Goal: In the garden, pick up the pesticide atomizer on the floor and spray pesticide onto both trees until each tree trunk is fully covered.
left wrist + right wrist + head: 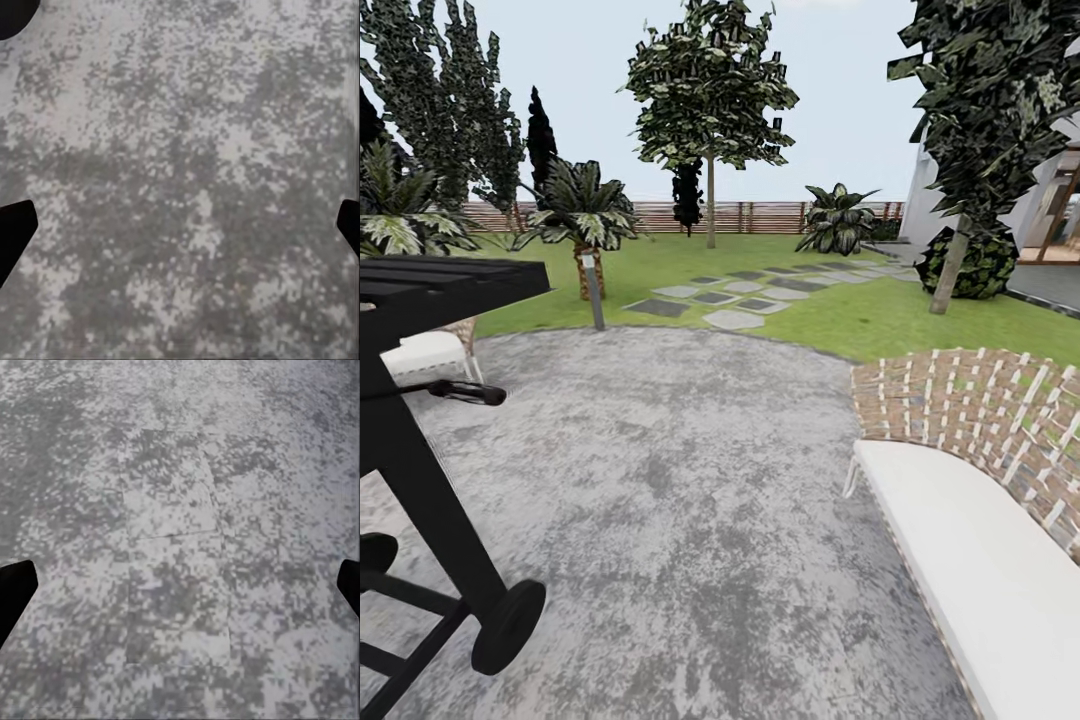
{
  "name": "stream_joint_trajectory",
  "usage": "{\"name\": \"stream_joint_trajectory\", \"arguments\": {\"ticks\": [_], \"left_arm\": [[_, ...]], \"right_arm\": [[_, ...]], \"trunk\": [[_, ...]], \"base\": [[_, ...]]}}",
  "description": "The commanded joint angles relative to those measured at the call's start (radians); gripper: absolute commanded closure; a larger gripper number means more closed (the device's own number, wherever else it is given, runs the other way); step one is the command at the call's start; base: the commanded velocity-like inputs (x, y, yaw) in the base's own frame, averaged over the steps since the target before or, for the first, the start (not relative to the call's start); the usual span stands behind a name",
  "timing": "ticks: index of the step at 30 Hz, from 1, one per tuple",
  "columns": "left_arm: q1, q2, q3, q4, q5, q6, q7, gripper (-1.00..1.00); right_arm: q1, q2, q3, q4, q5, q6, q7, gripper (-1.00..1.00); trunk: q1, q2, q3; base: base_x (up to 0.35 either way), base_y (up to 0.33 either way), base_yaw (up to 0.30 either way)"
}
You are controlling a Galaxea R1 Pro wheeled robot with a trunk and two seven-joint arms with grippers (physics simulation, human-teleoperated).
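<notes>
Two trees stand on the lawn of the garden in the head view. One has a straight tree trunk (710,205) far across the grass, the other a leaning trunk (950,270) at the right. A path of grey stone slabs (732,296), the floor, runs between them. The pesticide atomizer is out of view. My left gripper (180,225) hangs open over mottled grey paving, with black fingertips (15,229) at the frame's edges and nothing between them. My right gripper (180,589) is open as well, over the same kind of paving.
A black grill (420,300) on wheels stands close at the left. A wicker sofa (980,470) with a white cushion is near right. A grey bollard lamp (593,290), palm plants (580,210), a slat fence (660,215) and a house wall (925,205) lie farther off.
</notes>
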State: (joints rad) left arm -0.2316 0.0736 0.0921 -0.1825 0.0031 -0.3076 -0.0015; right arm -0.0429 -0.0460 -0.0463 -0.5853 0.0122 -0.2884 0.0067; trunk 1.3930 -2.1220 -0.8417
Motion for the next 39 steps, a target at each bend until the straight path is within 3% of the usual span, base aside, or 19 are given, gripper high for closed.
{"name": "stream_joint_trajectory", "arguments": {"ticks": [1,14,39], "left_arm": [[0.0,0.0,0.0,0.0,0.0,0.0,0.0,-1.0],[0.0,0.0,0.0,0.0,0.0,0.0,0.0,-1.0],[0.0,0.0,0.0,0.0,0.0,0.0,0.0,-1.0]], "right_arm": [[0.0,0.0,0.0,0.0,0.0,0.0,0.0,-1.0],[0.0,0.0,0.0,0.001,0.0,0.0,-0.002,-1.0],[0.0,0.0,-0.002,-0.001,-0.001,0.0,-0.004,-1.0]], "trunk": [[0.0,0.0,0.0],[0.0,0.0,0.0],[0.0,0.0,0.0]], "base": [[0.308,-0.127,0.0],[0.316,-0.11,0.0],[0.339,-0.003,0.0]]}}
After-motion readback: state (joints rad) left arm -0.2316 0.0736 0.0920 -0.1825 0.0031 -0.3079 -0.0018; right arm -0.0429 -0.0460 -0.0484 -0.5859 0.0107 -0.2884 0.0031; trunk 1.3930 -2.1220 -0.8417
